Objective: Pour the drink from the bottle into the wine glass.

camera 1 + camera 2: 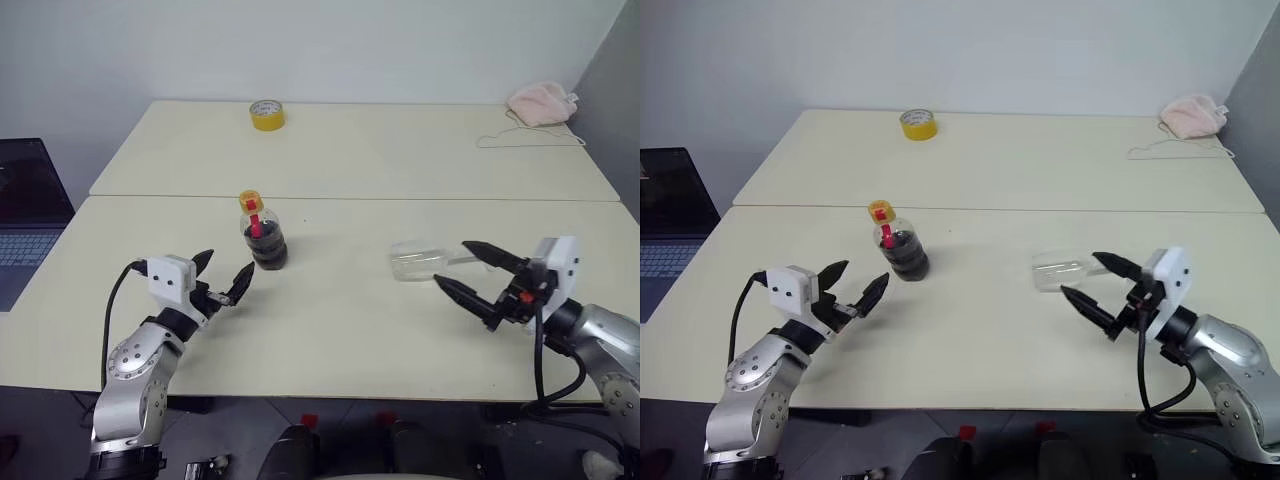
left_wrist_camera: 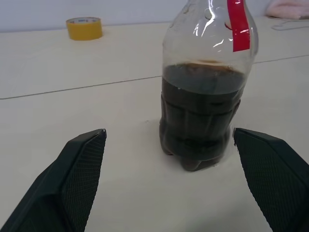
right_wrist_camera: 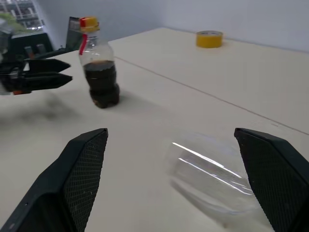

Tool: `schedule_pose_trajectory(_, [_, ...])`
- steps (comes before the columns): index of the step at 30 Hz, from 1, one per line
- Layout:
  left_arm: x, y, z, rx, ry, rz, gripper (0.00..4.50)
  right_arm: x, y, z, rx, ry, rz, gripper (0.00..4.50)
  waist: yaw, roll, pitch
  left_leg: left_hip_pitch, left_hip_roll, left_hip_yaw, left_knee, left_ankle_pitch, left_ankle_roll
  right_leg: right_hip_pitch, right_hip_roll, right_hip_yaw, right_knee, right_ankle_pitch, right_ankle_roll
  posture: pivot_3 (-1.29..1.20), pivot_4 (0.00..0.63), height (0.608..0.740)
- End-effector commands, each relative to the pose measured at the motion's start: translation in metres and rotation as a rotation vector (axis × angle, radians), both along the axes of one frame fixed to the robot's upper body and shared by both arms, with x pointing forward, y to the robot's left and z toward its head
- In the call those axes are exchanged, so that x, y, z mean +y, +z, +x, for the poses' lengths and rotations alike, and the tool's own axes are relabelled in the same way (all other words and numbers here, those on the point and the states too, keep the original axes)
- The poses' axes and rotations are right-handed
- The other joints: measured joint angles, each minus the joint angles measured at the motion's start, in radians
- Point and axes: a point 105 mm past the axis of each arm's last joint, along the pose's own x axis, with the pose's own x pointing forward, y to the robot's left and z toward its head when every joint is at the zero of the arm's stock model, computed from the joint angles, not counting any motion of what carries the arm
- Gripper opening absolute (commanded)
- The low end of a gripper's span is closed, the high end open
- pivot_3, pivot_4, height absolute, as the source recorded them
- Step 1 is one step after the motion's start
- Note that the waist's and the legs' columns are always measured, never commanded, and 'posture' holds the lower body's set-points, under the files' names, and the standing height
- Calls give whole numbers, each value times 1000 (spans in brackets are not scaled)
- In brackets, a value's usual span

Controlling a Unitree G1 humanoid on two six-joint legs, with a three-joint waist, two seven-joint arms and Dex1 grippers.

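Surface: two cream tables [image 1: 400,160] set edge to edge, a seam between them.
Near table: the bottle [image 1: 262,236] stands upright, yellow cap on, the drink [image 2: 200,113] filling its lower half.
Near table, right: the wine glass [image 1: 420,261] lies on its side.
Far table: yellow tape roll [image 1: 266,114] near the back edge; pink cloth [image 1: 541,102] and a thin cord [image 1: 525,141] at the right corner.

Head stereo overlooking table [image 1: 350,330], wrist cameras low, perhaps sharing bottle [image 2: 207,96]
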Motion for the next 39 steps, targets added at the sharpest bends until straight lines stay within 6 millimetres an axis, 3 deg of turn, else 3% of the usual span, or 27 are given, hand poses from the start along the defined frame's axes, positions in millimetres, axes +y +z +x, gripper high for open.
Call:
schedule_pose_trajectory(1, [-12,9,7,-43,-39,16,4444,18,12,-1,-48,77,-19,4500,1,-1,0,0,0,0,0,0,0,0,0,0,0,0,0,0,150,740])
schedule_pose_trajectory(13, [-24,9,27,-33,-20,-13,4444,38,25,8,-106,136,-11,4500,3,-2,1,-1,0,-1,0,0,0,0,0,-1,-1,0,0,0,150,740])
schedule_pose_trajectory(21, [-39,12,39,-55,-76,37,4444,50,34,0,-83,229,-2,4500,2,-2,1,-1,0,0,0,0,0,0,0,-1,-1,0,0,0,150,740])
schedule_pose_trajectory(39, [-46,4,60,-38,-69,-34,4444,51,41,4,-86,250,-13,4500,2,-2,1,-1,0,-1,0,0,-1,0,0,-1,-1,0,0,0,150,740])
